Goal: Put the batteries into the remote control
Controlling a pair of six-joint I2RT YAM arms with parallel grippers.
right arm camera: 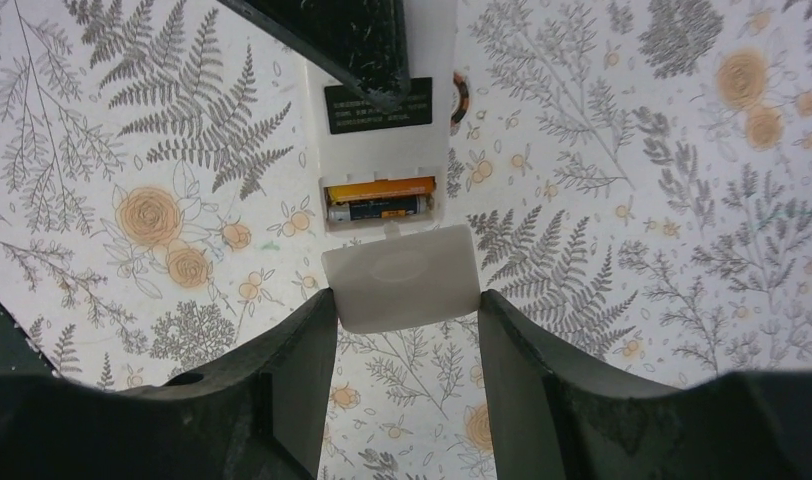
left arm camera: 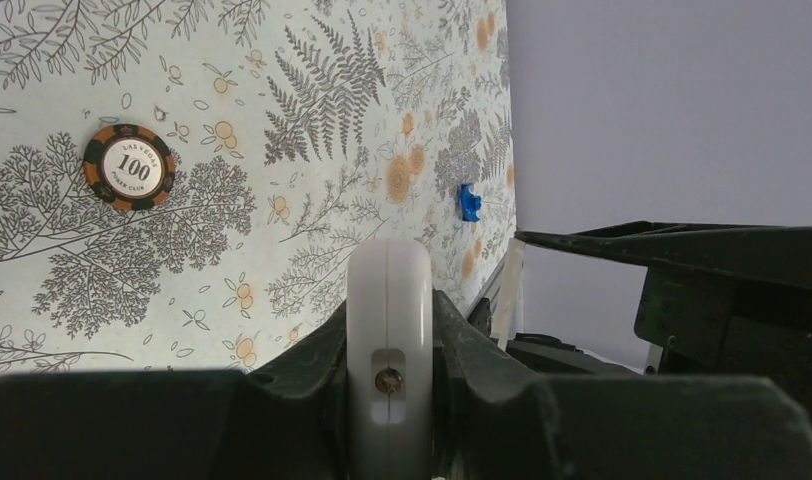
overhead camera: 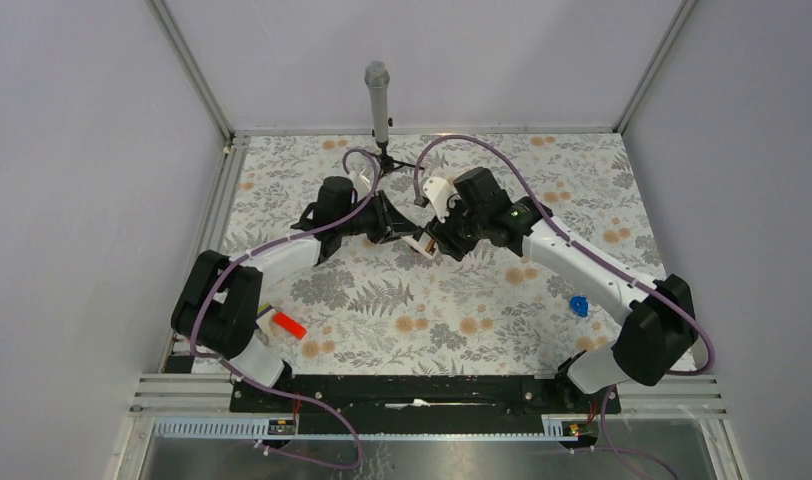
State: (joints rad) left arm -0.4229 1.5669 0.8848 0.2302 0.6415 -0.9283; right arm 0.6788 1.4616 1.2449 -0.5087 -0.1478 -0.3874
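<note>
Batteries (right arm camera: 379, 199) lie side by side in the open bay (right arm camera: 328, 214) on the white back of the remote control (right arm camera: 377, 155), which the left hand (left arm camera: 390, 335) clamps edge-on, one dark finger (right arm camera: 362, 40) crossing its label (right arm camera: 347, 118). Just beside that bay the right hand (right arm camera: 402, 300) pinches the white cover (right arm camera: 402, 272). A poker chip (left arm camera: 129, 167) lies near the remote on the bench (overhead camera: 462, 310), a blue piece (left arm camera: 469, 202) farther off.

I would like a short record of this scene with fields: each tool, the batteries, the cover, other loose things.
left tool: shut on remote
right tool: shut on cover
batteries: both inside remote, side by side
cover: off remote's back
loose things: chip, blue piece
</note>
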